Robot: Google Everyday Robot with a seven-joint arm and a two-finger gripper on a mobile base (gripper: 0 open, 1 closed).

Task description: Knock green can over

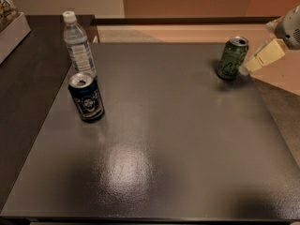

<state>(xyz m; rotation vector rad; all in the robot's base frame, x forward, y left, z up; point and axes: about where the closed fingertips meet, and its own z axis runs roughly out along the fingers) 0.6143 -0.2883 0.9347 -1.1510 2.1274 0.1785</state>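
Green aluminium can [231,59] standing on glossy dark table [187,149], pale blocky claw [250,66] at its side, opening cannot be told

Metal cans and a plastic bottle on a dark, half-glossy bench [187,139]

The bench top looks like a smooth coated board with a fine pebbled grain, and a pale patch of glare sits low in the middle of the frame. The green can [232,57], upper right, is painted metal with a soft sheen and a bare silvery top. The blue can [86,97], at left, is glossier metal, also with a bright bare lid. Behind it, the bottle [79,46] is thin clear plastic with a paper-like label and a matt white cap. The gripper [251,65], at the right edge just beside the green can, looks like matt cream plastic.
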